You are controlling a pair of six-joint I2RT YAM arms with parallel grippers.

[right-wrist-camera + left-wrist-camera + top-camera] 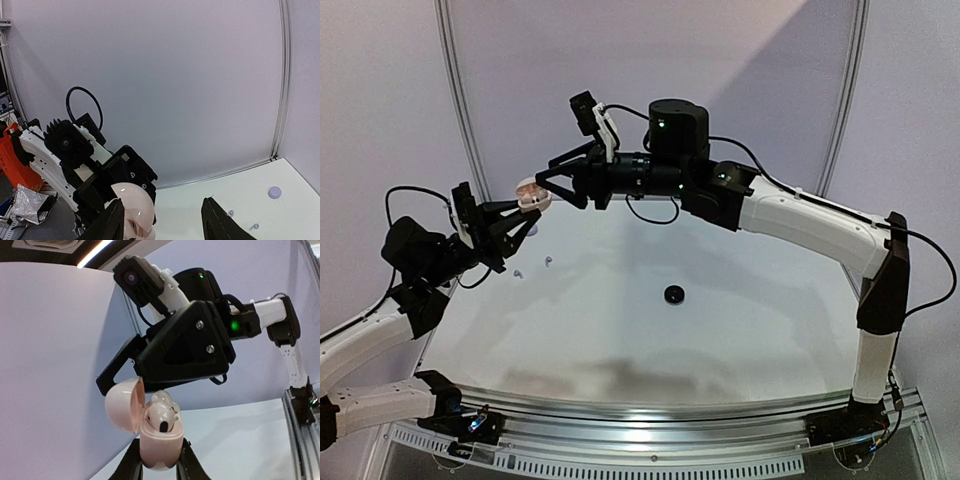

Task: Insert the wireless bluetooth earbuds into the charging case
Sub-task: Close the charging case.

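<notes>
At the left of the top view, the left gripper (160, 462) is clamped narrowly on the lower half of the pale pink charging case (160, 440), held in the air with its lid hinged open. One earbud (162, 412) sits in the case but looks proud of its socket. Just right of it, the right gripper (163, 202) hangs with fingers apart, gripping nothing, one finger close beside the lid. An off-centre push could pop that earbud out, or twist the case in its shallow grip. Lower down lie two small pale bits (518, 272), probably loose buds, and further right a black puck (673, 294).
</notes>
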